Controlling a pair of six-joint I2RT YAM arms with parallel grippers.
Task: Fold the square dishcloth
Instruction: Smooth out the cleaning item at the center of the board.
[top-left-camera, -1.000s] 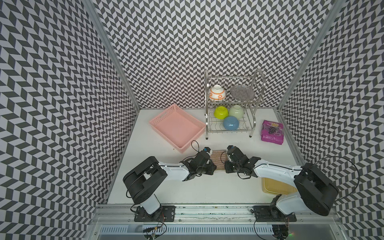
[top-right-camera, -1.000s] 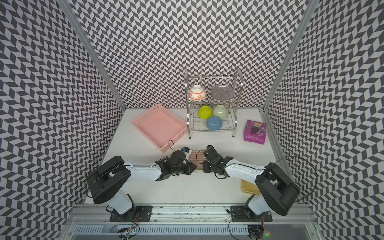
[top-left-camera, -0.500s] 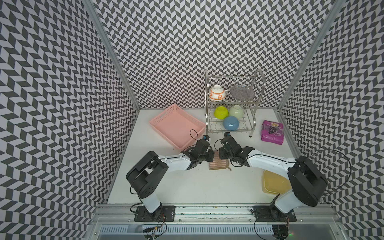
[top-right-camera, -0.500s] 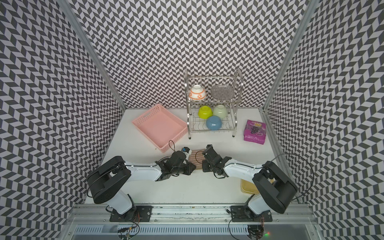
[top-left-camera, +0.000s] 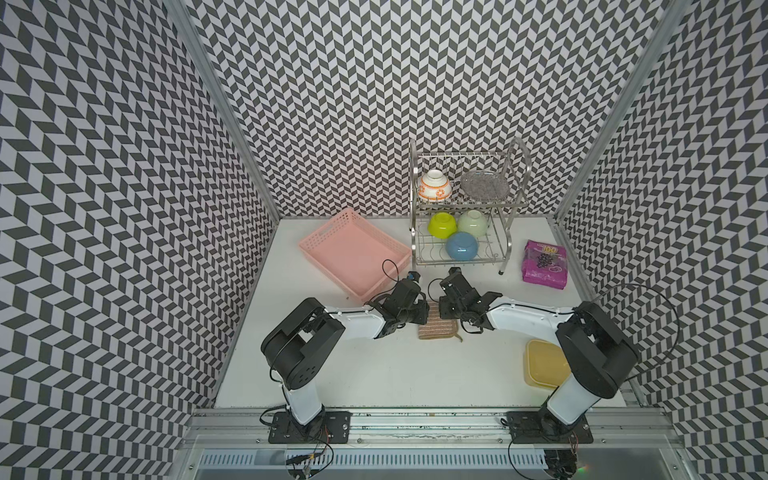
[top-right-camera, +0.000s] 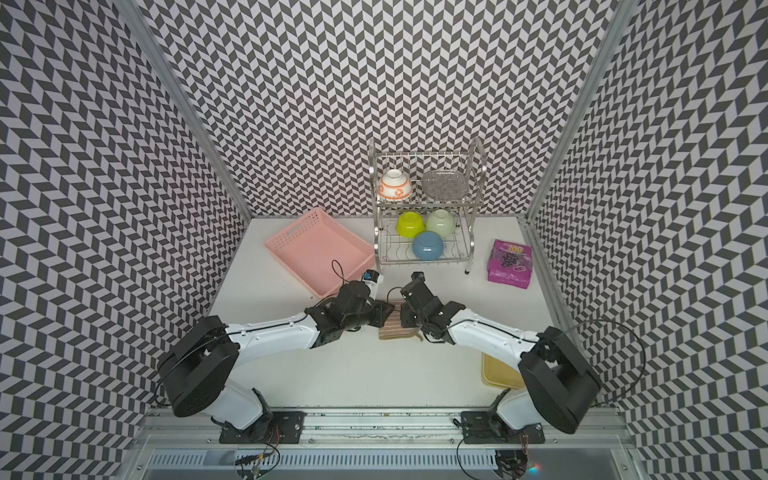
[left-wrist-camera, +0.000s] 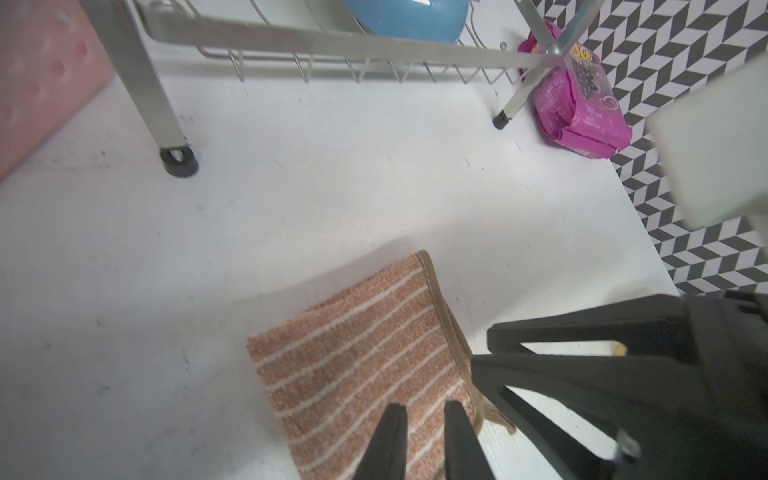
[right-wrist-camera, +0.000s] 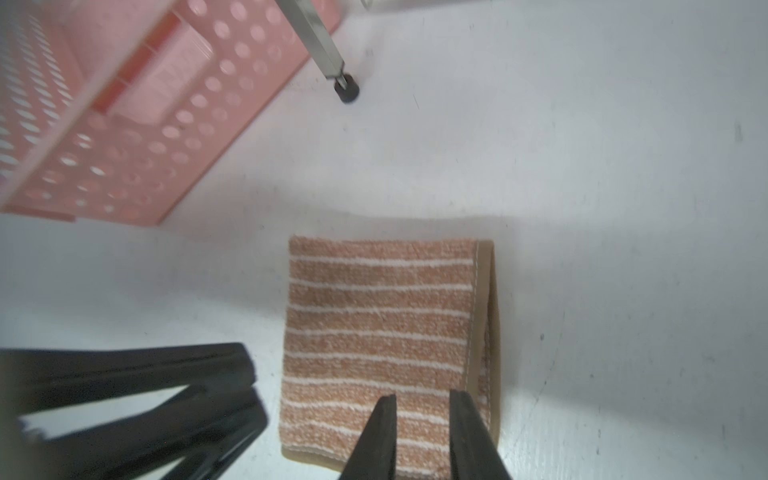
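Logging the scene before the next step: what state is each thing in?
Striped brownish-pink square dishcloth, folded, flat on the table.
Pink plastic basket, empty.
Left gripper, jaws slightly apart over the dishcloth.
Right gripper, jaws slightly apart over the dishcloth.
Blue ceramic bowl, upside down on the wire rack.

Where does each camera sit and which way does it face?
Top views: high over the front rail, looking down on the table; both arms whole.
Left wrist: on the left arm, facing dishcloth and dish rack; left gripper, right gripper beside.
Right wrist: on the right arm, facing dishcloth and pink basket; both grippers.
Shared: wrist views both show the dishcloth.
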